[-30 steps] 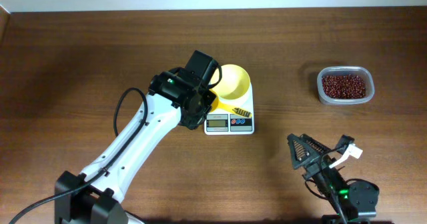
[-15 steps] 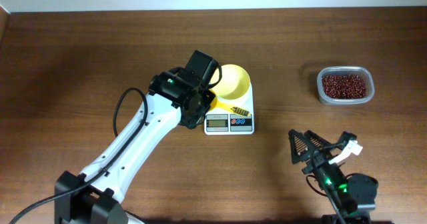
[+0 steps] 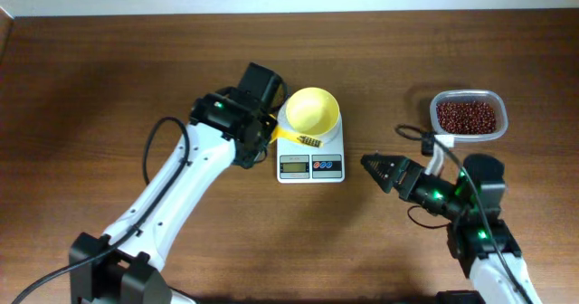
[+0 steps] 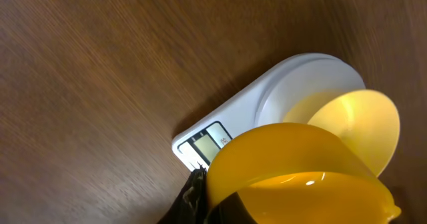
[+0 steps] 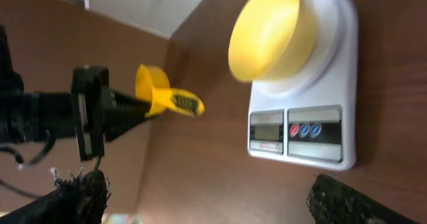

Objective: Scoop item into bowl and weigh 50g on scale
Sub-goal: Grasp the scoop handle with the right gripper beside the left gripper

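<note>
Beans (image 3: pixel 467 116): all in the clear tub (image 3: pixel 435 128) at the far right of the table (image 3: pixel 109 69). None visible in the bowl (image 3: pixel 312 111), which sits on the plate of the scale (image 3: pixel 310 167) near the table's middle. The display cannot be read.

Scoop (image 3: pixel 294 137): yellow, clamped in the left gripper (image 3: pixel 270 131) at the scale's left edge. The jaws pinch it close to the cup. The handle end, with its dark patterned patch, points right and a little toward the near side, hanging over the scale just beside the bowl. The right wrist view shows the scoop (image 5: pixel 167 99) held off the table, up and to the left of the scale (image 5: pixel 300 134). The cup looks empty, though I cannot be sure.

Key relation: the beans lie well to the right of the scoop, with the scale and bowl directly between the two. The scoop's long axis runs roughly along that same left-right line, slightly slanted.

Right gripper (image 3: pixel 373 166): held well above the table, between scale and tub, tips pointing left at the scale's button end. Its own view shows its fingers (image 5: pixel 77 197) spread wide with nothing between them, so it is released and empty. It is much the nearer arm to the tub, but it has no scoop.

Judgement: the left arm would need a long reach over or round the bowl to get to the tub, and the right gripper stands close to that path, so the arms could collide. The free handle end faces the open right jaws, so a hand-over looks plausible.
</note>
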Controlling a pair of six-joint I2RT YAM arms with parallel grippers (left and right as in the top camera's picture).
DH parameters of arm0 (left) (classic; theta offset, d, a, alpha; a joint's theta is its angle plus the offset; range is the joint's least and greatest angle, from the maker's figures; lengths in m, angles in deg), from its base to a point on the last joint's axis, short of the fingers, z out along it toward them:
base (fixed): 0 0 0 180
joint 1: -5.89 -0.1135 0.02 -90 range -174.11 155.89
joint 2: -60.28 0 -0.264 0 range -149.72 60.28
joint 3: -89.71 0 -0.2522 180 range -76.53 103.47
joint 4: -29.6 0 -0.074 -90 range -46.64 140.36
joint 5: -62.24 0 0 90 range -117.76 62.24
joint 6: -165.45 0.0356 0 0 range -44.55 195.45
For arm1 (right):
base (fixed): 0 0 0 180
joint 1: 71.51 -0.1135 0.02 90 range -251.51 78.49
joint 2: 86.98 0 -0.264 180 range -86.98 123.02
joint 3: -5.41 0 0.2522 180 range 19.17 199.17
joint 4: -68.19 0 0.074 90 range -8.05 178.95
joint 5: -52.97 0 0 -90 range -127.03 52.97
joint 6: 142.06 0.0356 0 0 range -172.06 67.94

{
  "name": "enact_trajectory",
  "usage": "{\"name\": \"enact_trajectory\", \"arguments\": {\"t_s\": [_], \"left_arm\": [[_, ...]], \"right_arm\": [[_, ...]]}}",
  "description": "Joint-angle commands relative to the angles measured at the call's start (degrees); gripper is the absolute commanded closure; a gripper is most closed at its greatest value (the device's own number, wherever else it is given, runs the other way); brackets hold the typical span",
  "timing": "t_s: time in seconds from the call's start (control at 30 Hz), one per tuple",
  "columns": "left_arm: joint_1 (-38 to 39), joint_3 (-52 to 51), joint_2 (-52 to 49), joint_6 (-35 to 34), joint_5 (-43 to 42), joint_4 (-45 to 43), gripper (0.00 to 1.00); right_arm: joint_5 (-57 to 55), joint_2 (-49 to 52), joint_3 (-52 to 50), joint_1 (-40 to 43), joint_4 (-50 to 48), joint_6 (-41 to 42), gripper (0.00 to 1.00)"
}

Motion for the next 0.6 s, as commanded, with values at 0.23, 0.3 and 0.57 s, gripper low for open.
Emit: {"name": "enact_trajectory", "arguments": {"t_s": [0.23,0.3,0.57], "left_arm": [[-8.6,1.0,1.7,23.8,-25.2,-6.1,1.0],[-7.9,1.0,1.7,26.4,-25.4,-5.9,1.0],[-2.1,1.0,1.7,26.5,-25.1,-5.9,1.0]], "right_arm": [[7.9,12.0,1.2,-7.2,-22.4,-0.5,0.01],[6.2,12.5,1.2,-10.5,-25.0,-0.5,0.01],[-6.6,12.5,1.2,-16.7,-26.0,-0.5,0.08]]}}
